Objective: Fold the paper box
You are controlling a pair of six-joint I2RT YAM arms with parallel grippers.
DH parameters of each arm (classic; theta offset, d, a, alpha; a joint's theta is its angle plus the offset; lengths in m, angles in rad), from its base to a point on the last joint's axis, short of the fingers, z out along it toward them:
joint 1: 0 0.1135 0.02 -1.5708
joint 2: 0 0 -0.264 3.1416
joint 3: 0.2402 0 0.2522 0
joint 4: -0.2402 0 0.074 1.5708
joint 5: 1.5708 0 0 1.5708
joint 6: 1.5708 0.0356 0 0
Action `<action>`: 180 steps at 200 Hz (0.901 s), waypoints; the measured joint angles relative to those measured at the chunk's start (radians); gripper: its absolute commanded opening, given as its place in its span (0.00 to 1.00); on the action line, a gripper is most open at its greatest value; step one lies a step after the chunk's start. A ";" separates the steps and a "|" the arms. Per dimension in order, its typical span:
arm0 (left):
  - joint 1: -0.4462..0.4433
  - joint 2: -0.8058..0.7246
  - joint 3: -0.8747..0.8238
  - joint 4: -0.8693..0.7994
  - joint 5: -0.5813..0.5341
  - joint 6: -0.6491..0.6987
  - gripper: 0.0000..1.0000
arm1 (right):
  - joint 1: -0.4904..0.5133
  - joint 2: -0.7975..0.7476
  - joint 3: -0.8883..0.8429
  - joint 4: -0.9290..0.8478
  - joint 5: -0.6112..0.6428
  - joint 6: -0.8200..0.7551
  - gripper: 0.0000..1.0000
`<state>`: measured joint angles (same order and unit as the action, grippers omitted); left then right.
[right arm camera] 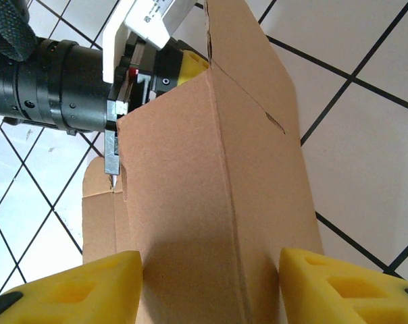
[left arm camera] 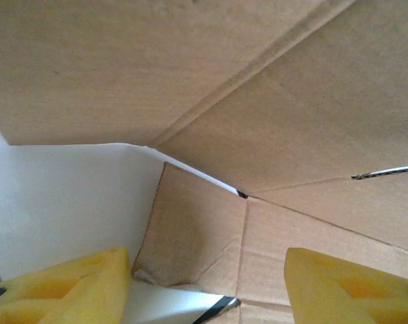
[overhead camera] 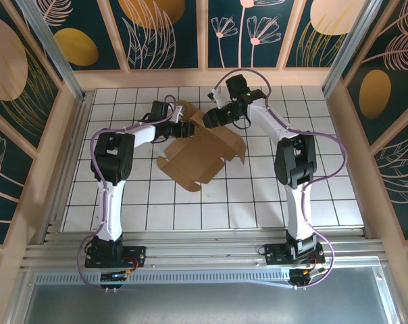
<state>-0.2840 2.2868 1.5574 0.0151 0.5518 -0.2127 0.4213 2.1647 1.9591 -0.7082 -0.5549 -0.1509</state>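
Observation:
The paper box is a brown die-cut sheet lying mostly flat on the middle of the white tiled table, with its far flaps raised. My left gripper reaches in at the far left corner. In the left wrist view it is open, with creased panels arching above and ahead of its yellow fingers. My right gripper comes from the far right. Its yellow fingers stand apart on either side of a folded upright panel, close to its edges. The left gripper's black body sits behind that panel.
The tiled table is ringed by a wooden frame and patterned walls. An aluminium rail with both arm bases runs along the near edge. Bare tiles lie left, right and in front of the sheet.

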 measured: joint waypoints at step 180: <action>-0.072 -0.024 -0.058 0.079 -0.020 0.087 0.00 | -0.009 0.000 -0.019 0.024 0.016 0.045 0.55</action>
<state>-0.3565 2.2631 1.4994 0.0940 0.5316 -0.1253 0.4126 2.1647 1.9404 -0.6838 -0.5392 -0.1055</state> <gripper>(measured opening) 0.047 0.555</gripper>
